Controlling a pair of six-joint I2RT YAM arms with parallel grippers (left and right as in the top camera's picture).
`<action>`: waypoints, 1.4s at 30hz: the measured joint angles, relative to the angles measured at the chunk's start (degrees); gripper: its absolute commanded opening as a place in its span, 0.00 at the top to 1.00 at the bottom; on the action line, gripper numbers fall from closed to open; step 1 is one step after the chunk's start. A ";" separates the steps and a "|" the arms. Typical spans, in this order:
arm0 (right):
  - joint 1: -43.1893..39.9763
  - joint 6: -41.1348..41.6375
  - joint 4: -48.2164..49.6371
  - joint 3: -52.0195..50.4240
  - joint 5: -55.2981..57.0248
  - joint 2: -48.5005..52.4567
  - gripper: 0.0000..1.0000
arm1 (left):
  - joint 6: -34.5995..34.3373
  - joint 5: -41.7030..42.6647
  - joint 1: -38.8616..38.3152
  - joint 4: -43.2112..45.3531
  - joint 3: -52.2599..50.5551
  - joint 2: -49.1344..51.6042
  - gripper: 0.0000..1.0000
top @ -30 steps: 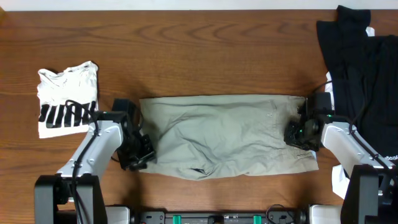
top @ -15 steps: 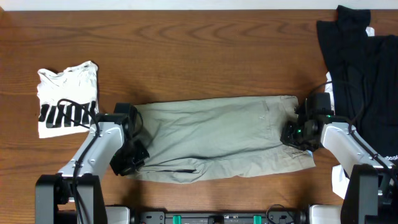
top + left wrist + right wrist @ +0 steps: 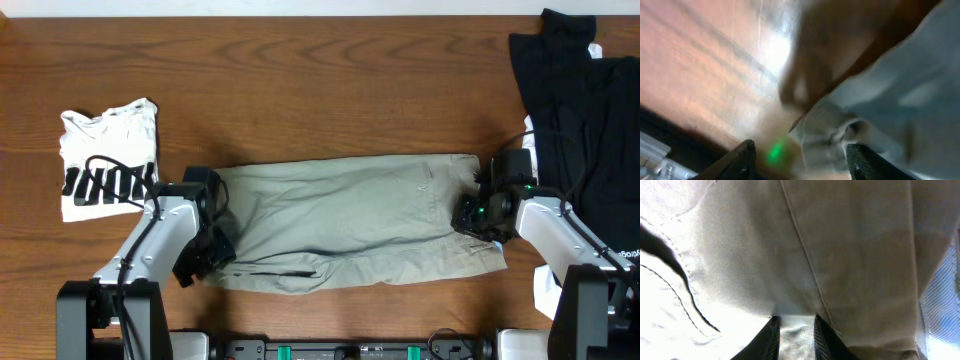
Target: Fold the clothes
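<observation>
1. Two grippers stood at opposite ends of a pair of light khaki-grey cotton shorts [image 3: 350, 215], which lay spread lengthwise across the near middle of the brown wooden table [image 3: 300, 70].
2. The left gripper [image 3: 203, 262] sat at the shorts' left end by the front corner. In its wrist view its fingers [image 3: 742, 157] stood well apart. A crumpled edge of the shorts [image 3: 900, 90] lay loose between them, clamped by neither.
3. The right gripper [image 3: 470, 215] was at the shorts' right end. Its wrist view showed the jaws slightly open over the fabric [image 3: 840, 240].
4. The left wrist view was heavily blurred, so little of the cloth's detail could be read there. From overhead, both sets of fingertips were hidden under the gripper bodies.
5. The shorts formed a long, rough rectangle with soft creases. The front left corner was bunched, with a dark slit near the front edge, and a stitched seam ran through the cloth at the right end.
6. A small white tee with black bars [image 3: 108, 170] lay well apart to the left. A heap of black garments [image 3: 580, 100] lay at the far right, cut off by the frame edge.
</observation>
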 measured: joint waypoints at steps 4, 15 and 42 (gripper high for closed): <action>-0.02 0.24 7.08 -0.59 0.44 0.28 0.77 | -0.17 -1.22 0.02 6.16 -0.04 0.00 0.30; -0.02 1.44 19.76 -1.70 -0.04 2.10 0.71 | 4.48 8.33 0.07 22.95 -0.13 0.00 0.25; -0.02 1.22 14.49 -1.62 -2.29 0.90 0.69 | 7.19 23.17 0.44 24.70 -0.26 5.05 0.94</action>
